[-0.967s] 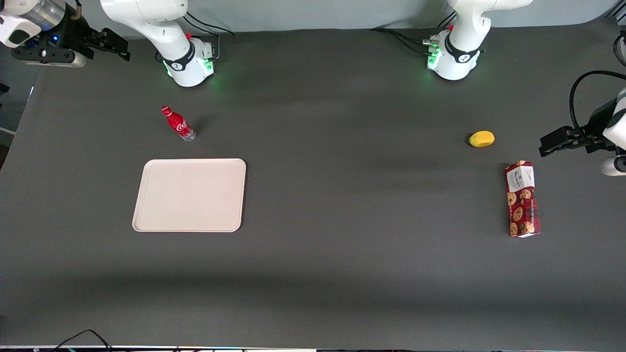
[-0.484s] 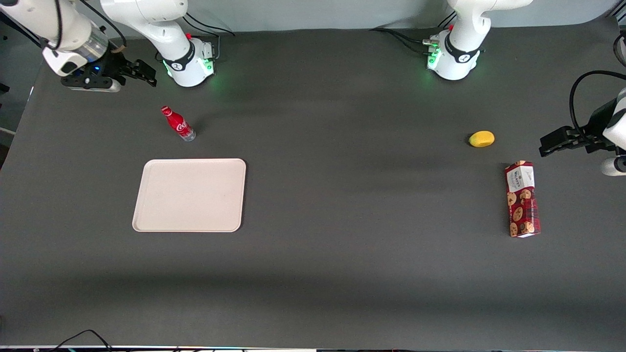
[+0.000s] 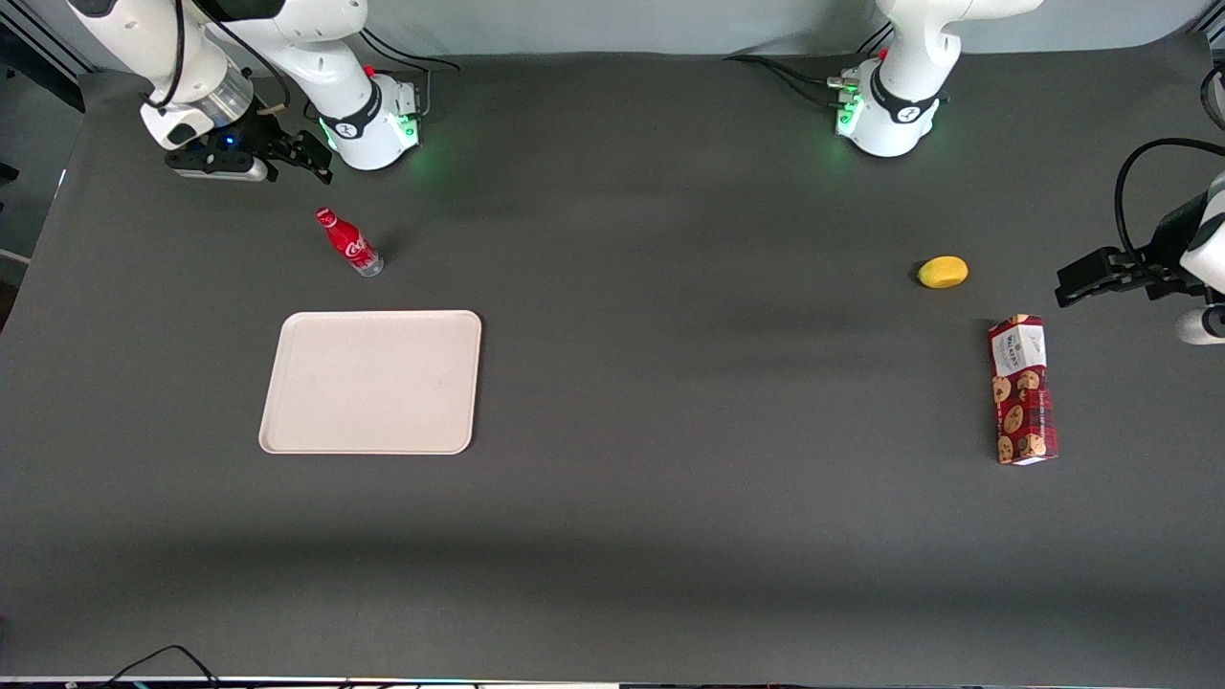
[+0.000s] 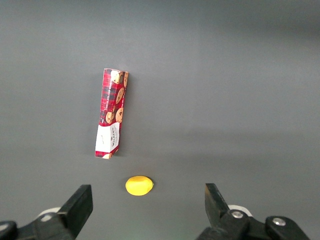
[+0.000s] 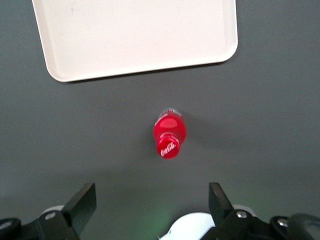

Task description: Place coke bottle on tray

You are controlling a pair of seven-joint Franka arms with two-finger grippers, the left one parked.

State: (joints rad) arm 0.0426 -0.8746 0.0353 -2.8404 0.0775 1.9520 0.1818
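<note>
- Step in hand, as I'm judging it: reaching for the coke bottle w/ the gripper; nothing is being held yet.
- Gripper is hanging above the table, farther from the front cam than the bottle, close to the working arm's base; fingers are standing spread wide in the wrist view w/ nothing between them.
- Bottle is standing upright on the bare table, apart from the tray, just off its rim on the side nearer the arm bases.
- In the wrist view the bottle's red cap is sitting roughly midway betw. the two fingers, so lateral line-up is looking good; height above it is hard to tell from these views, prob. well clear.
- To do it well: keep the fingers spread, come down w/ the bottle centred, close on the body below the cap rather than the narrow neck; it's slim and prob. tips easily if one finger is touching first.
- Then lift straight up and carry over the rim, setting it down well inside the tray.
- Cookie box and yellow fruit-like item are lying toward the parked arm's end, well apart.
</note>
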